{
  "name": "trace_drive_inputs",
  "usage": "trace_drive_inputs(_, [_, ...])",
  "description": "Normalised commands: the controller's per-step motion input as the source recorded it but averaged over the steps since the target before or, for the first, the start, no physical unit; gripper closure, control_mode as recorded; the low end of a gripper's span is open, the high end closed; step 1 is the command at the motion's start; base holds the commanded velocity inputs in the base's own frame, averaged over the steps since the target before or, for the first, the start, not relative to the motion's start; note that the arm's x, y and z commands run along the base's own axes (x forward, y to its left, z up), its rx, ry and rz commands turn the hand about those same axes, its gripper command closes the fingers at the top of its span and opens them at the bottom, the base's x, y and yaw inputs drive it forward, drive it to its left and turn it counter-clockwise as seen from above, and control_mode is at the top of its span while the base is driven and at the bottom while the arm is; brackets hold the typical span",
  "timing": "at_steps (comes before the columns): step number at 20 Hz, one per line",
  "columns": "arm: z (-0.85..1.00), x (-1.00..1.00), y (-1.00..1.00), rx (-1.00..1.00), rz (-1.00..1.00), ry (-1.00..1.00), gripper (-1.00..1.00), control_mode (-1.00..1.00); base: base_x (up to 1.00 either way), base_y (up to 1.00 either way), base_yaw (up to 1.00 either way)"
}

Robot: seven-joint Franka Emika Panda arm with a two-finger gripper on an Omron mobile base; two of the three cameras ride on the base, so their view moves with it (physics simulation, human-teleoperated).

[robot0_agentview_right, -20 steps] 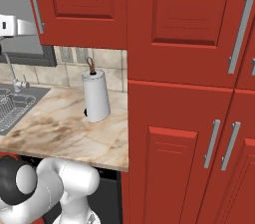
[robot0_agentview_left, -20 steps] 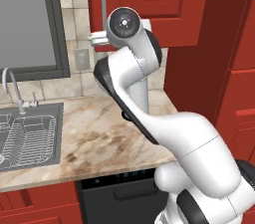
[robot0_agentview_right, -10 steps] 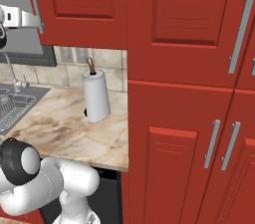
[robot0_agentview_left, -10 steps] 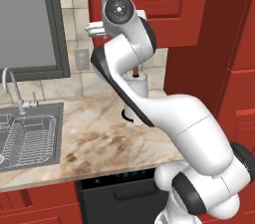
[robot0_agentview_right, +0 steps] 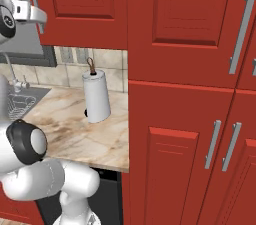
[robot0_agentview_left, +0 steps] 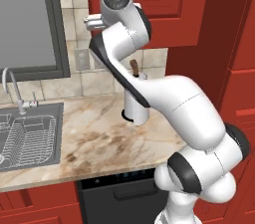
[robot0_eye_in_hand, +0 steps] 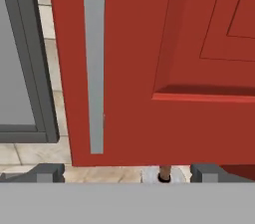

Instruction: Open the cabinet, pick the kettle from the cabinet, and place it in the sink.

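kitchen, red cabinets (robot0_agentview_right: 180, 29), marble counter (robot0_agentview_left: 99, 138), steel sink (robot0_agentview_left: 30, 138)

arm (robot0_agentview_left: 174, 103): glossy white rounded shells | joints: dark bands, grey end cap | fingers (robot0_eye_in_hand: 50, 172): small, dark grey

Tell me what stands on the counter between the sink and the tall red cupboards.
A paper-towel roll stands on the marble counter, between the sink and the tall cupboards, as the right base view shows.

The cabinet (robot0_eye_in_hand: 164, 68) is smooth red wood, its handle (robot0_eye_in_hand: 93, 58) dull metal. The bench (robot0_agentview_left: 99, 136) is shiny stone.
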Motion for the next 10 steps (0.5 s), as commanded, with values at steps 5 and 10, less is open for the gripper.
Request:
trace_drive_inputs(5, [0.03,0.4,0.07,0.01,0.0,0.05,-1.0,-1.0,0.0,0.0,0.0])
trace_drive_inputs(10, [-0.02,0.34,0.1,0.0,0.0,0.0,-1.0,-1.0,0.0,0.0,0.0])
